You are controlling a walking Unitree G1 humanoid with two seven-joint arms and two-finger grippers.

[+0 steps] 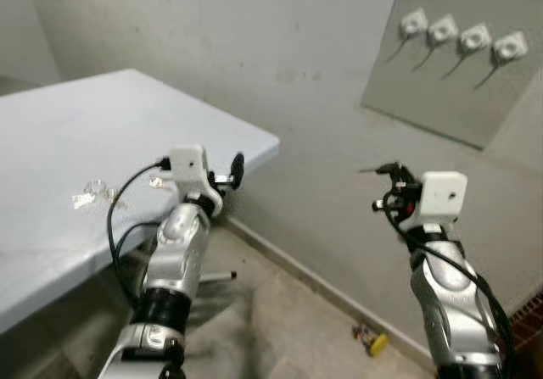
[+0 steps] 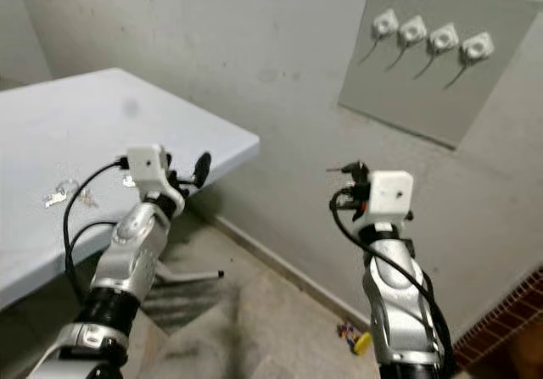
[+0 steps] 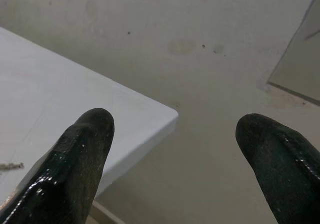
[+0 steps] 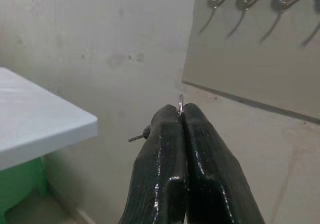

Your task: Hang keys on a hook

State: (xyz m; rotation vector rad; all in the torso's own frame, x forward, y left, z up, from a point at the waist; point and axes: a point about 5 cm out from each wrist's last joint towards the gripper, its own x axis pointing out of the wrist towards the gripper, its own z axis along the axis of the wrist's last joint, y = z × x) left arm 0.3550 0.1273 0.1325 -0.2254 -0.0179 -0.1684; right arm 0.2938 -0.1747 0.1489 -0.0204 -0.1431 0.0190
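My right gripper (image 1: 390, 180) is raised in front of the wall, shut on a key ring (image 4: 180, 102) that pokes out above the pinched fingertips (image 4: 167, 121). A key's shaft (image 4: 137, 138) sticks out sideways from that grip. Up and to the right of it, a grey board (image 1: 458, 99) on the wall carries a row of several white hooks (image 1: 441, 30). My left gripper (image 1: 234, 170) hangs open and empty just past the corner of the white table (image 1: 85, 116). Another small bunch of keys (image 1: 90, 195) lies on the table to its left.
A small yellow and red object (image 1: 372, 339) lies on the floor by the skirting below the right arm. The table's metal leg (image 1: 222, 275) stands on the floor beneath my left arm. Bare grey wall runs between the table corner and the hook board.
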